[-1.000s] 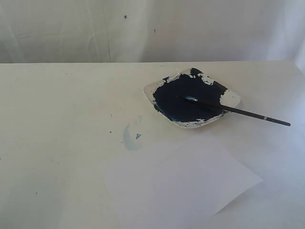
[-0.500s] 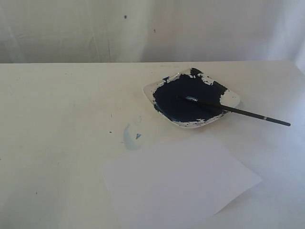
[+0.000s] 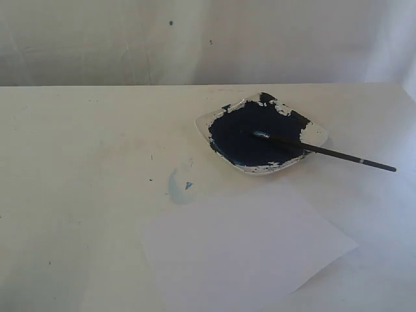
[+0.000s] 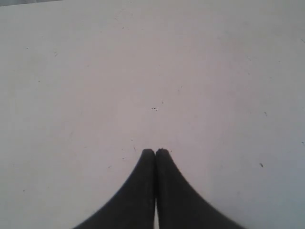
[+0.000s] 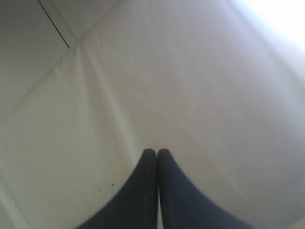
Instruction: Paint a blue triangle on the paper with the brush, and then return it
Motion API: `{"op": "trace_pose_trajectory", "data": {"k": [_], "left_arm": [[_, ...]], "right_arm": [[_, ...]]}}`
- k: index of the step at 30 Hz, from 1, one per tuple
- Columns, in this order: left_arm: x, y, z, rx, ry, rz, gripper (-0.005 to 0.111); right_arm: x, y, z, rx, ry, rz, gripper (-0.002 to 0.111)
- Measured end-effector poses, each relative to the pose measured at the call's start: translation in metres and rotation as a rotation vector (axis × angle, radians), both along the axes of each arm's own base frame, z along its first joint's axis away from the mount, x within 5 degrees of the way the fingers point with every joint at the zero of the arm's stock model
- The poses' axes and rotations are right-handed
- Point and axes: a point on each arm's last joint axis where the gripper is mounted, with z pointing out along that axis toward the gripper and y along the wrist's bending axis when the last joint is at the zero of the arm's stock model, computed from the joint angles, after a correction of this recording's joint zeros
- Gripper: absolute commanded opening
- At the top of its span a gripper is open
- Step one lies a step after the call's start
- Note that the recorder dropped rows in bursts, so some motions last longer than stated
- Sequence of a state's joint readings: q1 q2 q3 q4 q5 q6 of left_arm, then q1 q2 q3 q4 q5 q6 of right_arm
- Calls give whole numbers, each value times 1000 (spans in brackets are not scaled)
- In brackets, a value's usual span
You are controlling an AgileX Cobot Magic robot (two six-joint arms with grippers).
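The black-handled brush [image 3: 325,152] lies across the edge of a white dish [image 3: 317,134] of dark blue paint, bristles in the paint and handle pointing right. The white paper [image 3: 247,250] lies flat in front of the dish and is blank; no blue triangle shows on it. Neither arm appears in the exterior view. My left gripper [image 4: 156,151] is shut with nothing in it, over bare table. My right gripper [image 5: 157,150] is also shut and empty, over pale cloth.
A faint pale-blue smudge [image 3: 179,186] with a dark fleck marks the table left of the paper. A white cloth backdrop [image 3: 195,39] rises behind the table's far edge.
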State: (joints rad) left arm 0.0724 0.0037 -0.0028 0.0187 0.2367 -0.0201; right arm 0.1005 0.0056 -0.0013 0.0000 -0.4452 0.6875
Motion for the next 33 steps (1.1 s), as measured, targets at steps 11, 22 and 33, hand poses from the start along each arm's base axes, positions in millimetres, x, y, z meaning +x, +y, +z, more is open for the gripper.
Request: {"op": "trace_pose_trajectory", "data": {"k": [11, 22, 33], "left_arm": [[0, 0, 0, 0, 0, 0, 0], [0, 0, 0, 0, 0, 0, 0], [0, 0, 0, 0, 0, 0, 0]], "right_arm": [[10, 1, -25, 193, 318, 89, 0], [76, 8, -14, 167, 846, 31, 0], [161, 37, -29, 445, 882, 156, 0]]}}
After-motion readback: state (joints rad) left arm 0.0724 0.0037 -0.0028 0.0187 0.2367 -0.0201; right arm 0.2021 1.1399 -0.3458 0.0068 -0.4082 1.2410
